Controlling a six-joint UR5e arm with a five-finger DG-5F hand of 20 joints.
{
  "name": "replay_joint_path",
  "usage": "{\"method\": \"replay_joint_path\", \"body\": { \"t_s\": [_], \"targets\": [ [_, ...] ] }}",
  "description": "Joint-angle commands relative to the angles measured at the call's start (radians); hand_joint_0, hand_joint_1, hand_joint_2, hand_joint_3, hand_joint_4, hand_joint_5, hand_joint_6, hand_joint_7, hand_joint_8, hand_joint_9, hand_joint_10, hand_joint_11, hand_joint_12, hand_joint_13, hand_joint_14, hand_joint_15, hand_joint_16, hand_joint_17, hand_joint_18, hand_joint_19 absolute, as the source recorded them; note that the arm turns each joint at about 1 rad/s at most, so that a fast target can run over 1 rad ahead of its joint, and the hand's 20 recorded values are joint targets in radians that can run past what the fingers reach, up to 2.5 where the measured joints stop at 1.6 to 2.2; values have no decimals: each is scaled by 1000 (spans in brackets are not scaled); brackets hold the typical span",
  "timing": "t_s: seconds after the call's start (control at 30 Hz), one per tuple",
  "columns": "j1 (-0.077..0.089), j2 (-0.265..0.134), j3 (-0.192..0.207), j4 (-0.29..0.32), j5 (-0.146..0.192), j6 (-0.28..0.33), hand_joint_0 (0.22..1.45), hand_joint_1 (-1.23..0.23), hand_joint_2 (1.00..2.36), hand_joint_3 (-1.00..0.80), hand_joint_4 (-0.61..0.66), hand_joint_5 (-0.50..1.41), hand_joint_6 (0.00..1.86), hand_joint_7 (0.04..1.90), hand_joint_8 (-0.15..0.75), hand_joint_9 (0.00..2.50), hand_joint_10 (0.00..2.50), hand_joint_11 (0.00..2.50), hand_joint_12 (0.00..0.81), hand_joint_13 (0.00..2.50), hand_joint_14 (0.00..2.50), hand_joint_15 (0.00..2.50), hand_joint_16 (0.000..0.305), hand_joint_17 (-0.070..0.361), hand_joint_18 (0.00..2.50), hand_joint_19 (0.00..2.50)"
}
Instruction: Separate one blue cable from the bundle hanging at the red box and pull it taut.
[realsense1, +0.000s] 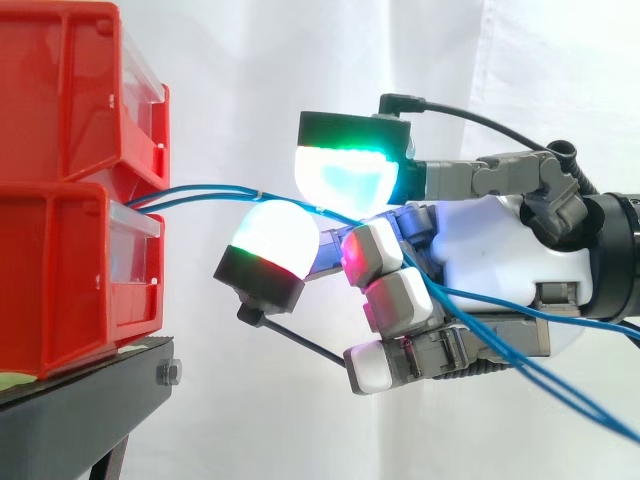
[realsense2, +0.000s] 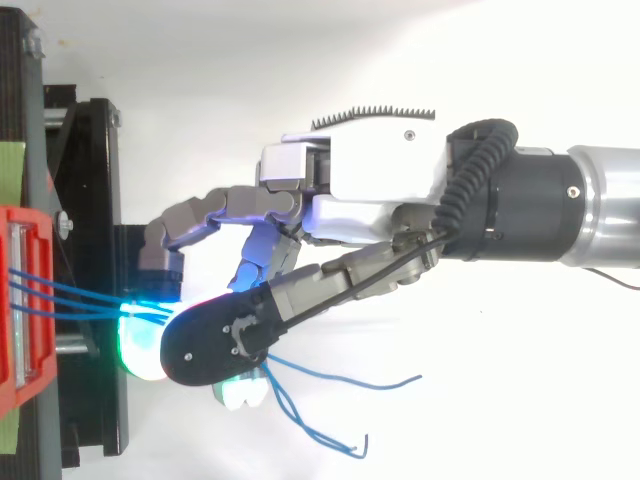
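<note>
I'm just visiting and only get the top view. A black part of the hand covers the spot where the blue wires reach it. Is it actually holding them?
Observer: It looks so. From the side, the blue cables pass between two glowing pads of the hand, one above and one below, closed on them.
Operator: Just one wire, or more?
Observer: More than one, it seems: two strands join just before the pads and go in together.
Operator: And is that a single red box?
Observer: Two, stacked. The cables come out where the upper red bin meets the lower red bin.
</note>
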Motion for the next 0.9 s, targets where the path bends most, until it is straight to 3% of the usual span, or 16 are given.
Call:
{"method": "replay_joint_path", "body": {
  "t_s": [0.0, 0.17, 0.27, 0.47, 0.6, 0.87],
  "targets": [
    [0, 1, 0, 0, 1, -18, 805, -650, 1022, -142, 273, -102, 504, 1147, 365, 1222, 17, 615, 358, 1229, 19, 585, 32, 71, 811, 470],
    [-1, 1, 0, 0, 3, -26, 803, -672, 1020, -232, 265, -102, 504, 1164, 362, 1223, 20, 630, 357, 1225, 21, 581, 31, 71, 822, 448],
    [0, -1, 0, 0, 3, -29, 740, -672, 1018, -290, 276, -104, 503, 1177, 360, 1218, 20, 642, 358, 1232, 21, 575, 31, 70, 864, 398],
    [-1, 1, 0, 0, 3, -58, 638, -548, 1004, -451, 277, -102, 503, 1196, 366, 1221, 20, 641, 362, 1238, 22, 586, 33, 74, 884, 407],
    [0, 1, 0, 0, 3, -67, 662, -511, 1009, -404, 262, -99, 503, 1200, 368, 1237, 20, 642, 361, 1249, 22, 579, 33, 75, 888, 405],
    [-1, 1, 0, 0, 3, -69, 758, -612, 1022, -196, 260, -98, 503, 1204, 371, 1255, 20, 665, 369, 1256, 19, 593, 33, 74, 858, 442]
  ]
}}
